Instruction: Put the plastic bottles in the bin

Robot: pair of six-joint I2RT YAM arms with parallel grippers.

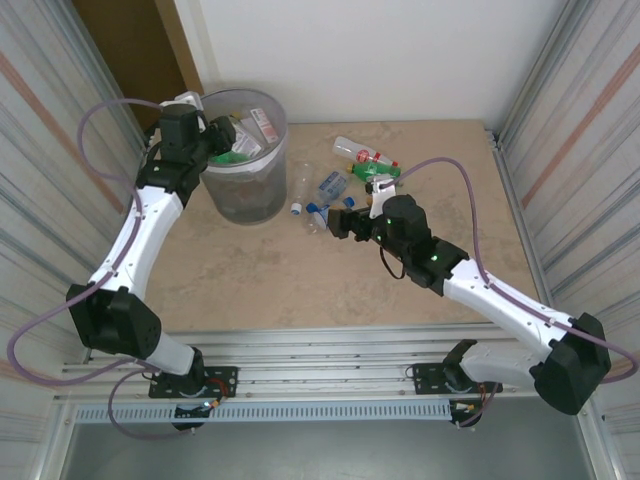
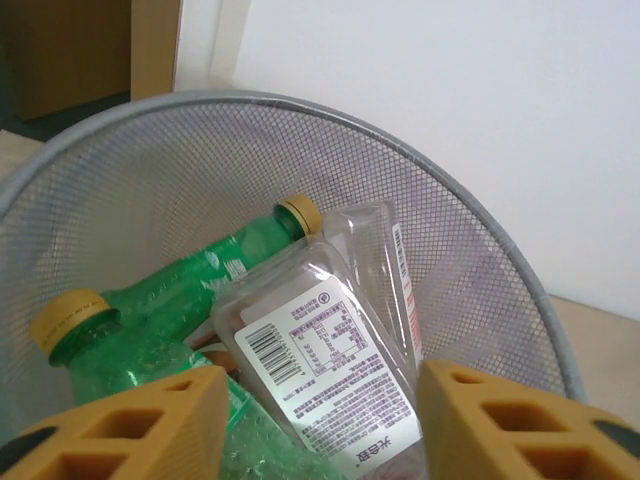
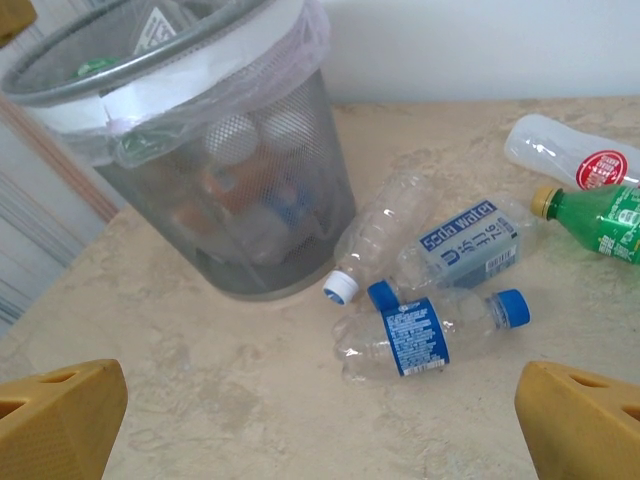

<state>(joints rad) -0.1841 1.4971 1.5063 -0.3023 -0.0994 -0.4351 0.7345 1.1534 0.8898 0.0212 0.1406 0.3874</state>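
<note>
While L gripper (image 1: 222,135) hangs over the bin (image 1: 250,195) at the table's (image 1: 300,290) far left corner, R gripper (image 1: 340,222) hovers near mid-table, just on the near side of the loose bottles (image 1: 330,186)

L wrist view: L fingers (image 2: 140,430) stand apart w/ a moderate gap, pointing down into the bin. A clear box (image 2: 330,360) w/ white barcode label sits in that gap, on top of the pile. Can't tell if the pads grip it or only flank it. Under it and to its left lie two green bottles (image 2: 190,280) w/ yellow caps, all inside the bin

R wrist view: R fingers (image 3: 60,415) are spread wide w/ nothing between them, bare table below. Five bottles lie on the table to the right of the bin:
- white-cap bottle (image 3: 375,240), clear, cap end near the bin's base
- blue-label bottle (image 3: 470,245), touching it on the right
- blue-cap bottle (image 3: 420,335), nearest the gripper, lying crosswise in front of those two
- white bottle (image 3: 565,155) w/ red label and a green bottle (image 3: 600,215) w/ yellow cap, side by side toward the table's right edge, apart from the other three

A clear liner (image 3: 190,75) folds over the bin's rim, and more bottles show dimly through its side
</note>
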